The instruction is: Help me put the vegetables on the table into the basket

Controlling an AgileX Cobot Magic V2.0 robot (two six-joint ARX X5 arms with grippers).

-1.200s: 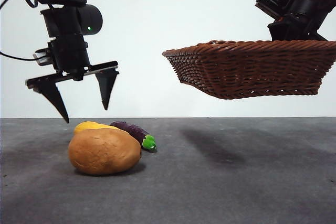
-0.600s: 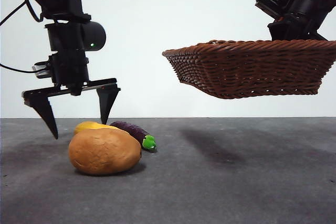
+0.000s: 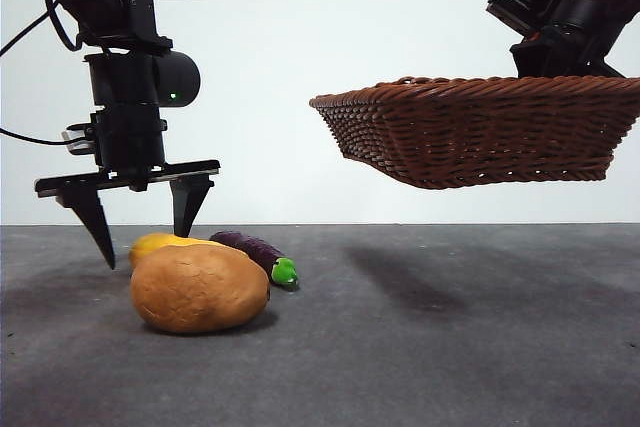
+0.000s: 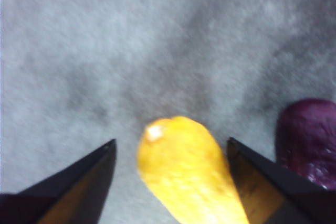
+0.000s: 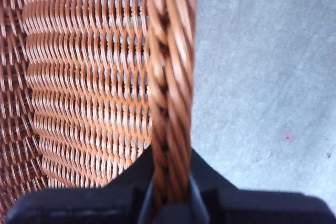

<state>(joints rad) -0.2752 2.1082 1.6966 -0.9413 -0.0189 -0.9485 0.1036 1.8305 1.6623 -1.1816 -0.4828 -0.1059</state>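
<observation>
The left gripper (image 3: 140,217), jaws apart, straddles the yellow vegetable (image 4: 186,174) on the table (image 3: 450,327); the potato (image 3: 199,288) touching it could get nudged. The right gripper (image 5: 169,203) clamps the raised basket (image 3: 480,132) by 1 rim, which could tilt.

Showing mostly black on the left arm (image 3: 130,97): boxy wrist, round housing with a green light glowing (image 3: 172,98), white upper shell, thin black cable looping off; left gripper (image 3: 140,222) ending in two tapering, pointed black fingers; right arm (image 3: 575,7) looking equally dark, trailing a black cable
</observation>
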